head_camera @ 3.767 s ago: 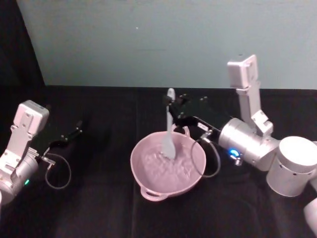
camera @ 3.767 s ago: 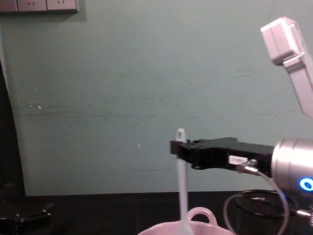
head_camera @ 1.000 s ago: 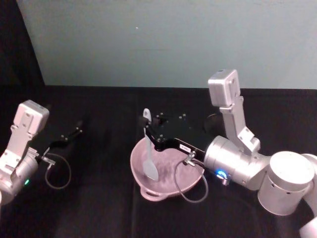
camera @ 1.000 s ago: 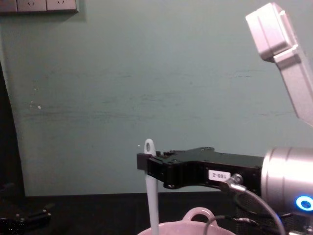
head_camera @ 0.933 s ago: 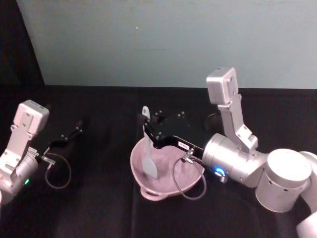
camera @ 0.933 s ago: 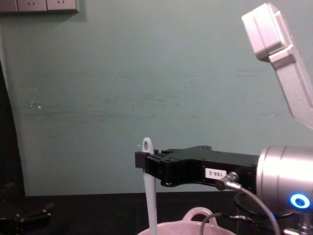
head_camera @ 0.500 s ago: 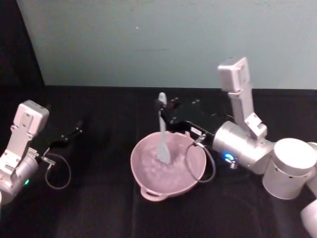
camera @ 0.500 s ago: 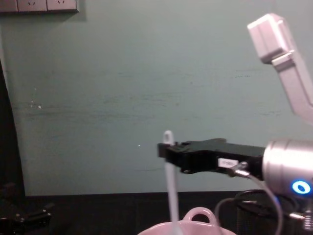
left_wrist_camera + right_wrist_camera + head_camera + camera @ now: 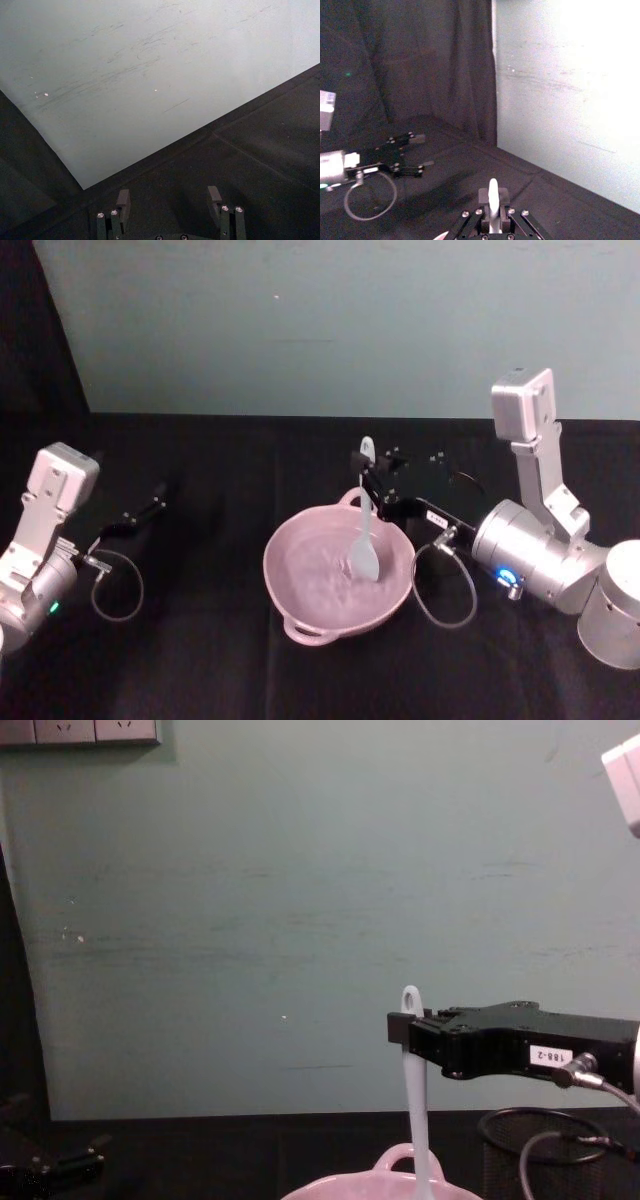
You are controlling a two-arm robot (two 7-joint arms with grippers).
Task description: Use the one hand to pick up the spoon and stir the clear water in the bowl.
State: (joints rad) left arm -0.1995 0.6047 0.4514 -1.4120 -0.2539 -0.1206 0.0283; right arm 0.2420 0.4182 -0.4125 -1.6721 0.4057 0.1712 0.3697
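The right tool (image 9: pixel 369 480) reaches over the black table (image 9: pixel 200 670), above the pink bowl (image 9: pixel 268 562) at its middle, clenched on the upper handle of the white spoon (image 9: pixel 366 540). The spoon stands upright, blade inside the bowl. The left tool (image 9: pixel 150 508) sits released, far left.

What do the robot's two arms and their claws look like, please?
The right arm and left arm are silver-white with rounded joints. The right claw is flat and black, with a small white number label; the left claw is black too. A grey cable loops at each wrist.
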